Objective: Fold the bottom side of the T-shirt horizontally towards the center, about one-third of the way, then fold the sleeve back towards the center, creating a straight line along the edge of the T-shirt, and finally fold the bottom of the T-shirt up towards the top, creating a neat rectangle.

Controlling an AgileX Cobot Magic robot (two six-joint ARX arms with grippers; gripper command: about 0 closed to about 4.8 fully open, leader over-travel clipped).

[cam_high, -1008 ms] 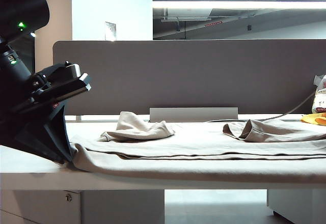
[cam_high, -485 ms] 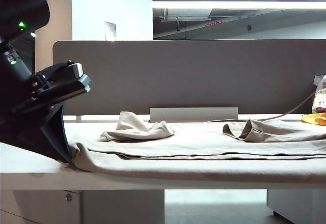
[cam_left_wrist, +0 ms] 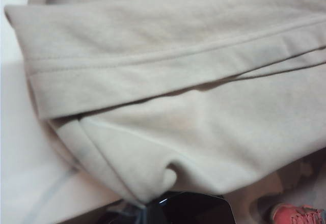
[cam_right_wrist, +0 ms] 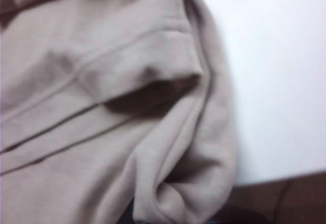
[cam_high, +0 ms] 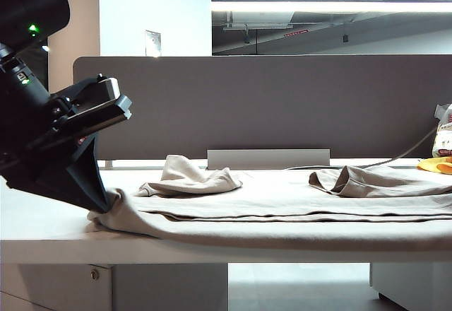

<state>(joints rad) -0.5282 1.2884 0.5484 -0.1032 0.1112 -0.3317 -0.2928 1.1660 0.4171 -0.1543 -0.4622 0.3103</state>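
Where pincers [cam_high: 99, 208] [cam_right_wrist: 168, 216] clamp: T-shirt [cam_high: 282, 205] hem.

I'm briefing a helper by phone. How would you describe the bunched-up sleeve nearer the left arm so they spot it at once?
On the white desk lies the wide beige T-shirt, in front of the grey divider panel. The sleeve is the crumpled hump on its far side, towards the left pincer. Unlike the other bunched sleeve on the right, it sits by the left end of the panel's light grey foot.
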